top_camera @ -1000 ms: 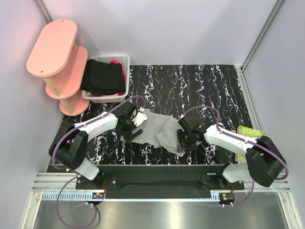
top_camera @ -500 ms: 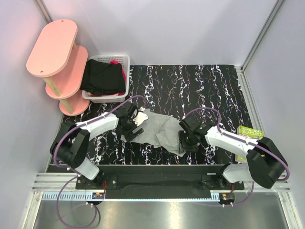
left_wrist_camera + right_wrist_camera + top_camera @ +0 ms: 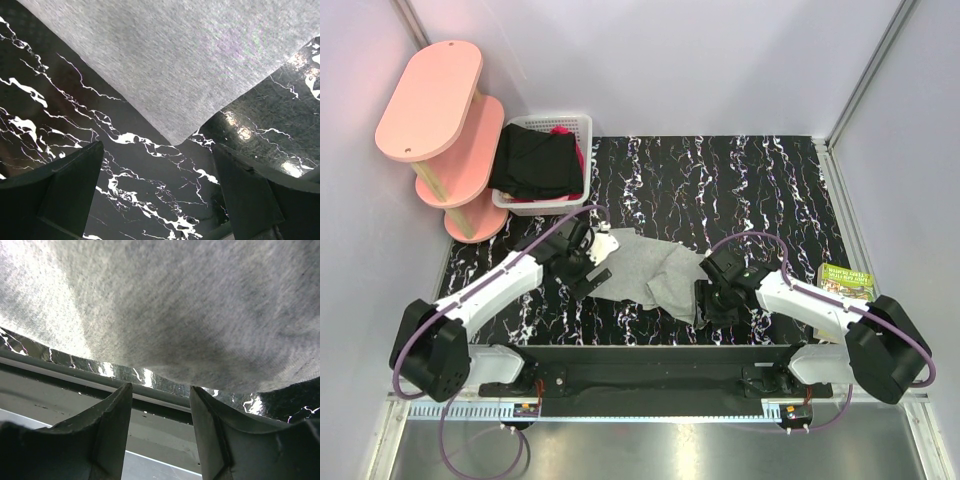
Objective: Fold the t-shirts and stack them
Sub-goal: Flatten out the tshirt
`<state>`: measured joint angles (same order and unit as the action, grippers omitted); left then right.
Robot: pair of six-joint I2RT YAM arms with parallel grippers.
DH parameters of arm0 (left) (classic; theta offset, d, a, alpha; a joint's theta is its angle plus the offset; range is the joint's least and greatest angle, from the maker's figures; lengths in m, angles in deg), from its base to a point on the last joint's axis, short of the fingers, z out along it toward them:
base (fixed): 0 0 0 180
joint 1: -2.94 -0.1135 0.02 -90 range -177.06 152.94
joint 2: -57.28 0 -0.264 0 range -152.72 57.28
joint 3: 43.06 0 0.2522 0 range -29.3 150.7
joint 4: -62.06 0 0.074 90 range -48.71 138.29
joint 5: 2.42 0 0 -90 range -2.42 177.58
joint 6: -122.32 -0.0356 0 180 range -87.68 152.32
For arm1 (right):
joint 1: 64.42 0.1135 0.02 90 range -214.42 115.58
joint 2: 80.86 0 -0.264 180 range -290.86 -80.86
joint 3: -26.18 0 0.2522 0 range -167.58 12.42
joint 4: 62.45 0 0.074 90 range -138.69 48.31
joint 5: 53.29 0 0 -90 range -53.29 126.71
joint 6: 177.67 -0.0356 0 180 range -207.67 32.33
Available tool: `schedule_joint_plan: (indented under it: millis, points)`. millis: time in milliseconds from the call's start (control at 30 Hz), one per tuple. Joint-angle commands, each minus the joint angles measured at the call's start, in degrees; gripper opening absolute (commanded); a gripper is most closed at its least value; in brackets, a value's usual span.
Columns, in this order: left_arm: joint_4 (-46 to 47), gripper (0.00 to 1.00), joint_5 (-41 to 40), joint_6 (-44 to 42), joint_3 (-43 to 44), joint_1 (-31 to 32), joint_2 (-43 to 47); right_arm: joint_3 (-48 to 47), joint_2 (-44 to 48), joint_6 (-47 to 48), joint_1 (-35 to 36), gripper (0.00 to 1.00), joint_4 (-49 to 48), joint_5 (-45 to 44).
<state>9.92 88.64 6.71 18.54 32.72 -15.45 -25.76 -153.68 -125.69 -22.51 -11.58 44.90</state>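
**While the grey shirt is lying rumpled, 2 claws are lining up on its edges**

Since the light grey t-shirt (image 3: pixel 645 275) is lying rumpled on the counter (image 3: pixel 740 180), close to the front edge and between the 2 arms, the step in hand is probably a flattening pull before any fold. Doing it well is calling for a low approach. Each claw should be sliding along the counter until only 1 layer of cloth is sitting between its fingers, and both should be closing at about the same time. The pull should then be going outward and slightly away from the front edge, because the right wrist view is showing the hem hanging very near that edge, where it could be slipping over. The right half is looking doubled over, so a small lift while pulling should be helping it open out.

The left claw (image 3: pixel 157 167) is standing wide open and holding nothing. A pointed corner of the shirt is lying just ahead of the gap between its fingers. The right claw (image 3: pixel 161 412) is standing partly open. Its fingers are sitting just under the shirt's near hem with nothing pinched between them, though I cannot tell whether the tips are brushing the cloth.

The black garment (image 3: pixel 532 160) and the magenta cloth (image 3: pixel 582 160) are waiting in the white basket (image 3: pixel 575 121) at the far left.
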Motion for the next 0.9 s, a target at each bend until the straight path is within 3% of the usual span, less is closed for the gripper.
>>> schedule_joint_plan:
  millis: [0,467,667,833,867]
  points:
    - [0.7,0.95,0.0,0.8,-3.3,-0.2,-2.5,0.1,0.2,-0.7,0.7,0.57,-1.9,-0.6]
    - [6.8,0.94,0.7,1.5,-1.6,-0.5,-12.8,0.2,-5.0,-2.0,1.1,0.51,-6.1,-1.1]
    - [8.5,0.91,1.0,1.9,-1.0,-0.7,-14.8,0.6,-6.5,-2.2,1.2,0.42,-7.4,-1.5]
    - [8.9,0.78,1.6,1.6,-0.7,-1.3,-15.6,0.5,-7.1,-2.4,1.3,0.28,-7.7,-2.2]
    - [8.9,0.64,1.8,1.4,-0.6,-1.6,-15.6,0.4,-7.1,-2.3,1.2,0.26,-7.8,-2.3]
